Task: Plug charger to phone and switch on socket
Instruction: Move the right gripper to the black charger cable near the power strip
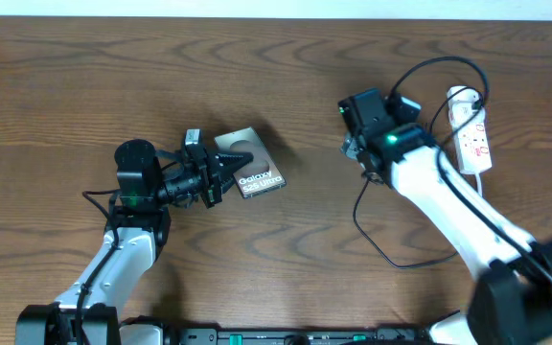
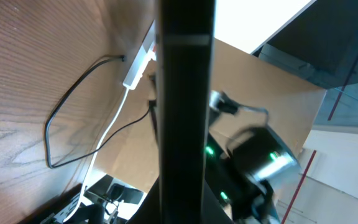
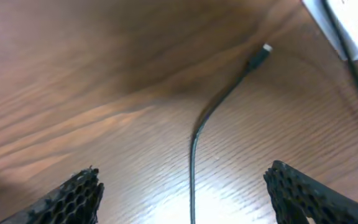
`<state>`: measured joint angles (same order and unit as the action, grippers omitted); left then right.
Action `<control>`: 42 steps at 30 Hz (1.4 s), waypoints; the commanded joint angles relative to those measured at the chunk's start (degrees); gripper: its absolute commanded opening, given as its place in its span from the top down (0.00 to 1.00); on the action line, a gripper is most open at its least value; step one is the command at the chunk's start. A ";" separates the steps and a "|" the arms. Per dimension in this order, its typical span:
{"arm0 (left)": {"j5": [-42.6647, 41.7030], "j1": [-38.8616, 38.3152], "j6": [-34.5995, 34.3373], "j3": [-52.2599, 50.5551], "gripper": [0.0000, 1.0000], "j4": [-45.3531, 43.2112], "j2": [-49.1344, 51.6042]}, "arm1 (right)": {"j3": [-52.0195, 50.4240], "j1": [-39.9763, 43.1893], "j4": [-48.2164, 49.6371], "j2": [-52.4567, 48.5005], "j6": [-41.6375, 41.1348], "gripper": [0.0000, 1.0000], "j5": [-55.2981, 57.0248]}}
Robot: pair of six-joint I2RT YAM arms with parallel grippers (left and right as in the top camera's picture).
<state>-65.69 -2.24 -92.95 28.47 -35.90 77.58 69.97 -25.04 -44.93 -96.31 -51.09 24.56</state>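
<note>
The phone (image 1: 255,169), a bronze-grey slab with "Galaxy" lettering, is tilted at centre-left with my left gripper (image 1: 220,175) shut on its left end. In the left wrist view its edge is a dark upright bar (image 2: 185,106) filling the middle. The charger cable (image 1: 372,241) loops over the table below my right gripper (image 1: 360,158). In the right wrist view that gripper (image 3: 188,199) is open well above the wood. The thin black cable (image 3: 194,152) runs between its mesh fingers (image 3: 73,196), touching neither. The connector tip (image 3: 263,51) lies ahead. The white socket (image 1: 473,134) sits at the far right.
The socket's white cord (image 1: 483,177) trails down beside the right arm. The left wrist view shows the cable loop (image 2: 67,118) and the socket (image 2: 138,62) far off, with the right arm behind the phone. A white corner of the socket (image 3: 347,28) shows top right in the right wrist view.
</note>
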 commanded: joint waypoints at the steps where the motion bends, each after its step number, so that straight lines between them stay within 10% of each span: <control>1: -1.42 0.35 0.74 0.48 0.93 -0.63 -0.50 | 0.92 1.62 -0.76 -4.66 -6.95 0.20 3.43; 29: -1.33 0.35 0.74 0.48 0.93 -0.63 -0.50 | 0.66 10.80 4.46 -20.35 -19.85 0.38 3.87; 42: -0.74 0.35 0.74 0.48 0.93 -0.61 -0.50 | 0.70 8.68 13.09 -21.33 -0.70 0.59 0.87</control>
<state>-65.67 -2.24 -92.95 28.47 -35.90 77.58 70.78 -15.05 -32.29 -115.68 -59.05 28.69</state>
